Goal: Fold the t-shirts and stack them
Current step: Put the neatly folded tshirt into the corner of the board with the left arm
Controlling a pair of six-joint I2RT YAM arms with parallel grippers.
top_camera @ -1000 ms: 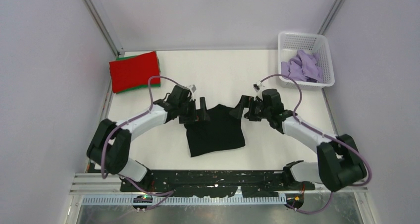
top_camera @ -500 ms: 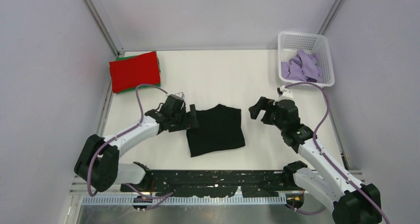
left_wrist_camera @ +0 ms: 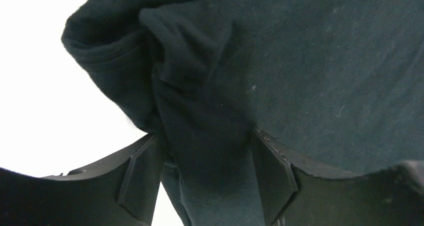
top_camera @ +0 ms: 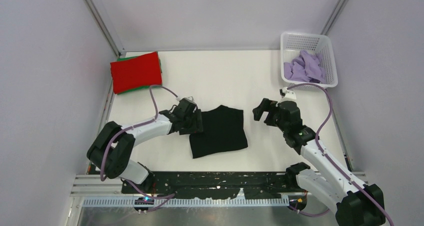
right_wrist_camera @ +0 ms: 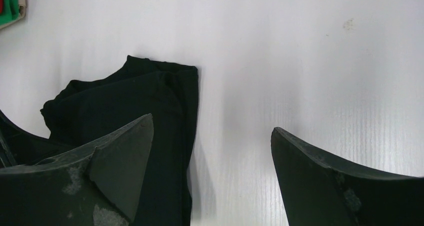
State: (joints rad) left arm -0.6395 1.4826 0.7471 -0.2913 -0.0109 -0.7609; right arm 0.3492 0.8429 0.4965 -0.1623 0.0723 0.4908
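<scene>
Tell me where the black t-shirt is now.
In the top view the black t-shirt lies centred on the table, its left edge between the closing fingers of the left gripper; the right gripper hangs open to its right.

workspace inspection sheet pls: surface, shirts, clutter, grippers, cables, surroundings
surface: white table, a faint speck in the right wrist view
job's things: black shirt folded mid-table; red shirt folded on a green shirt at far left; lavender shirt crumpled in the basket at far right
clutter: nothing seen
grippers: left gripper closing on the black shirt's bunched edge; right gripper open over bare table beside that shirt
cables: purple cables loop along both arms
surroundings: pale walls on three sides
</scene>
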